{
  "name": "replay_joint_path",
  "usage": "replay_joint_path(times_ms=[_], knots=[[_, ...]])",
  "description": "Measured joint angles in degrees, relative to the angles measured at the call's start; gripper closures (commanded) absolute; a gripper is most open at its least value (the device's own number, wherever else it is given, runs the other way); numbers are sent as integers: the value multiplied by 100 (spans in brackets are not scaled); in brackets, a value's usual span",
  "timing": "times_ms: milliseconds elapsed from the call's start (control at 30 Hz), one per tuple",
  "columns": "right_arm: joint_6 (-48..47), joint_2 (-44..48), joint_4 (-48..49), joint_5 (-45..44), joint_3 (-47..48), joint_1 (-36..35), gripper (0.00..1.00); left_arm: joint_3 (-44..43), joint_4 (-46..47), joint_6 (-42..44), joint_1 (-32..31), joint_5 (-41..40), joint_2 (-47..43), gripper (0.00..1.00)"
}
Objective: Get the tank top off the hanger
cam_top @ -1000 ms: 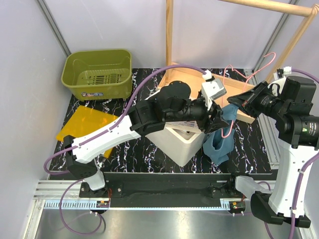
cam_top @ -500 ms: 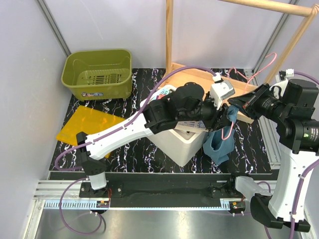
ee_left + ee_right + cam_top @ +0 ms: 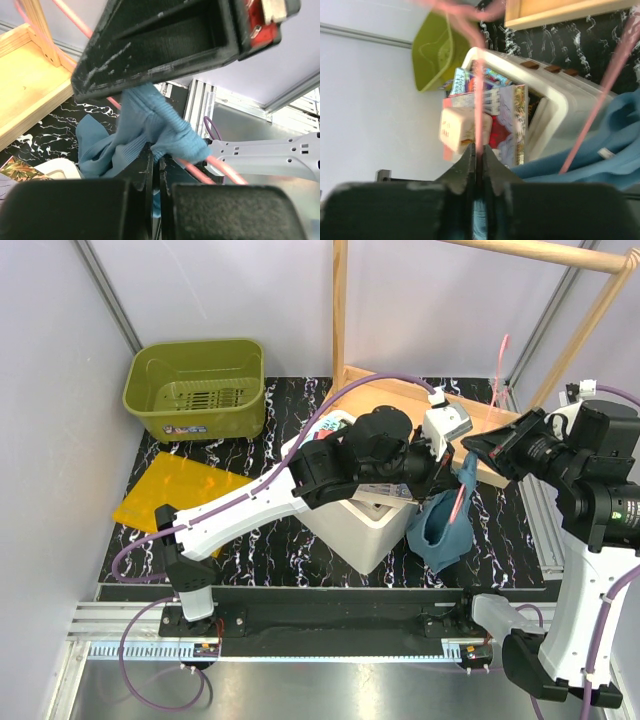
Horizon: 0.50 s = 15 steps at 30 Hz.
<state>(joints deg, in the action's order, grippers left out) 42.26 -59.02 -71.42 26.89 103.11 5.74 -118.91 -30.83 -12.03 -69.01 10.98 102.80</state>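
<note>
The teal tank top (image 3: 438, 528) hangs crumpled off the pink wire hanger (image 3: 460, 502), just right of the white box. My left gripper (image 3: 450, 468) is shut on the top's upper edge; the left wrist view shows ribbed teal fabric (image 3: 145, 125) pinched between its jaws (image 3: 155, 167), with the hanger wire (image 3: 220, 167) running past on the right. From the right, my right gripper (image 3: 468, 448) is shut on the hanger. The right wrist view has the pink wire (image 3: 479, 95) clamped at its fingertips (image 3: 477, 156), with the tank top (image 3: 605, 155) at lower right. The hanger's hook (image 3: 503, 358) points up.
A white box (image 3: 372, 530) with books in it stands under my left arm. A green basket (image 3: 195, 388) sits at the back left, an orange sheet (image 3: 170, 495) in front of it. The wooden rack's post (image 3: 340, 310) and base (image 3: 395, 395) stand behind.
My left gripper came in from the left and closed on the tank top. The hanger has turned in my right gripper, its hook now pointing upward.
</note>
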Motion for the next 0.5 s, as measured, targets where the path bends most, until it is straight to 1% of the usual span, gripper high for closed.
replay_joint_path(times_ms=[233,267,300,400,500], knots=[[15,-13,79,-223,4,0,100,0,-24,-17,0,35,-4,100],[0,-13,87,-264,4,0,97,0,-35,-26,0,39,-11,100],[-20,-9,92,-332,4,0,91,0,-35,-37,0,46,-20,100],[-105,13,118,-474,-4,0,78,0,-37,-68,0,85,-72,100],[-192,72,243,-579,-83,0,81,0,-39,-111,0,131,-140,100]])
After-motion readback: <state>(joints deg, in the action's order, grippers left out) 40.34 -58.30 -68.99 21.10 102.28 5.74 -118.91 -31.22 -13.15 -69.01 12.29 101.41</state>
